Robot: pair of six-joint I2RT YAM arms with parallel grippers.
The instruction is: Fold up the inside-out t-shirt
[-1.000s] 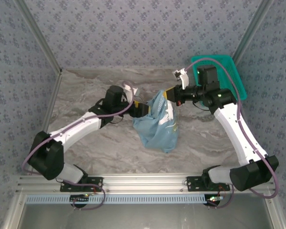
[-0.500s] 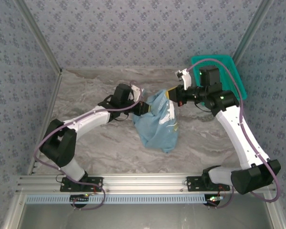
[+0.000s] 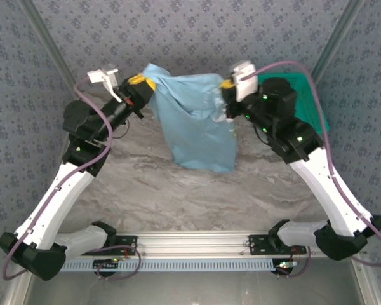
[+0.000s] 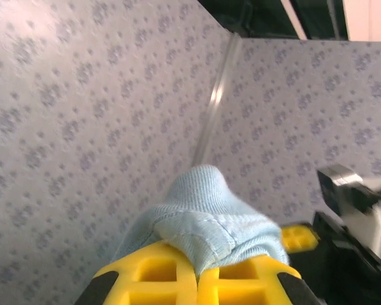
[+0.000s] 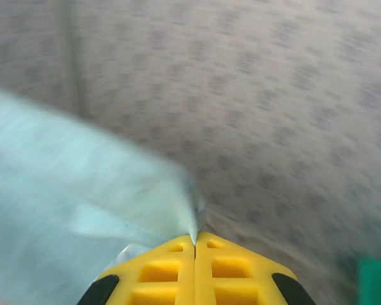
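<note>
Gripping opposite top corners, left fingers [image 4: 155,276] and right fingers [image 5: 232,264] are fully closed on the inside-out t-shirt [image 3: 193,121], which hangs over the desk [image 3: 146,184].

Grey marbled table [image 3: 146,190], teal basket [image 3: 305,98] (partly hidden) resting at its far right corner

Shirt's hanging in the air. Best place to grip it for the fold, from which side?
Likely the two top corners, each from its own outer side. The t-shirt hangs as a sheet from its upper edge, with the lower hem loose. The left gripper and right gripper are shut on those corners, where the cloth bunches thick enough to pinch.
</note>
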